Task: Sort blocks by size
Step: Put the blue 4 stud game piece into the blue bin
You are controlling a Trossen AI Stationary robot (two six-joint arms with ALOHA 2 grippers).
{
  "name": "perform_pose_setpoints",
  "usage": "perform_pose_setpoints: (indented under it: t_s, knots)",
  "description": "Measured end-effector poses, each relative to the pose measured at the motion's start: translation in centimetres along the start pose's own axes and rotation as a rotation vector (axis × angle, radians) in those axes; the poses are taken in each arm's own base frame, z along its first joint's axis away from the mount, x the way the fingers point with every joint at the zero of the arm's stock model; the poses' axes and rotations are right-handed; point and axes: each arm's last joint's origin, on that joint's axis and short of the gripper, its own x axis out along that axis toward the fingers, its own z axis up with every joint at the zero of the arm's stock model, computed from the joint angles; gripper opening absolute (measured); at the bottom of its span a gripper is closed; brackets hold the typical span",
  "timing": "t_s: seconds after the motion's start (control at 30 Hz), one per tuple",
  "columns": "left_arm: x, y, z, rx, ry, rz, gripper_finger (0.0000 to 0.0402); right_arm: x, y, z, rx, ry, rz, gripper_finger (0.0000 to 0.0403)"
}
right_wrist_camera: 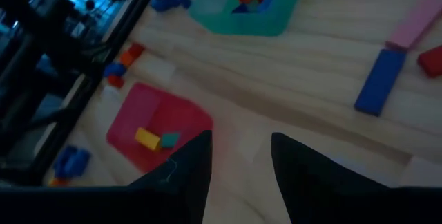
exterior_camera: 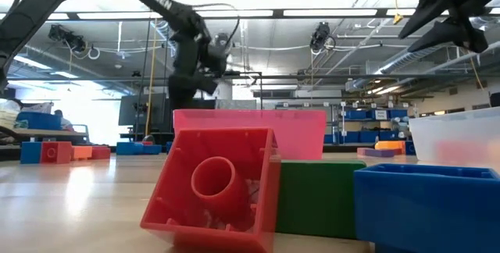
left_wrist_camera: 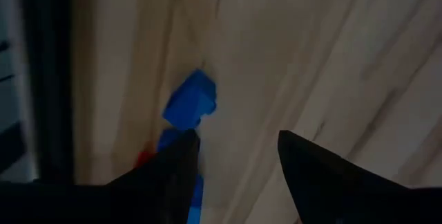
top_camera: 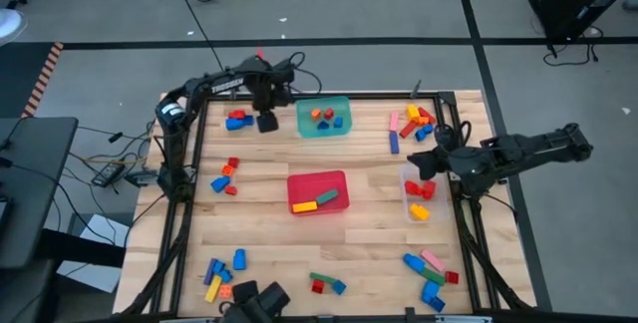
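The blocks lie in loose groups on the wooden table: blue and red ones (top_camera: 236, 119) at the far left, a pile (top_camera: 414, 124) at the far right, and others along the near edge (top_camera: 221, 275). My left gripper (top_camera: 267, 121) hangs over the far left of the table, pointing down, just right of the blue and red group. It is open and holds nothing. In its wrist view a blue block (left_wrist_camera: 190, 103) lies on the wood beyond the fingers of my left gripper (left_wrist_camera: 235, 148). My right gripper (top_camera: 427, 163) hovers over the clear tub (top_camera: 407, 203), open and empty (right_wrist_camera: 242, 148).
A teal tub (top_camera: 341, 129) at the far middle holds orange, red and blue blocks. A red tub (top_camera: 304, 181) in the middle holds a yellow and a green one. The clear tub holds red and yellow ones. More blocks lie at the left middle (top_camera: 226, 178), near middle (top_camera: 324, 283) and near right (top_camera: 431, 273).
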Motion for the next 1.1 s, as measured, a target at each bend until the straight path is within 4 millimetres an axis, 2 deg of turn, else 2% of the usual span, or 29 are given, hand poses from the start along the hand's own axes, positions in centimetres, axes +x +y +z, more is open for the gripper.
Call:
perform_pose_setpoints:
  t_s: [0.13,0.33,0.6,0.87,1.1]
  knots:
    - [2.0,0.0,-0.2,0.121,0.034,0.078,0.0207,0.4,0.1,0.3,0.026,-0.025,-0.016,0.0163]
    - [2.7,0.2,0.4,0.268,0.006,0.165,0.0207,1.0,0.4,0.7,0.057,-0.055,-0.033,0.0163]
    - [4.2,-0.3,-0.1,0.543,0.015,0.108,0.0207,1.5,0.7,0.8,0.064,-0.063,-0.046,0.0163]
    - [5.3,-0.2,0.1,0.564,-0.024,0.154,0.0202,1.9,1.0,0.7,0.051,-0.059,-0.047,0.0163]
    - [5.4,0.1,0.0,0.556,-0.026,0.149,0.0146,1.9,1.0,0.7,0.043,-0.048,-0.042,0.0163]
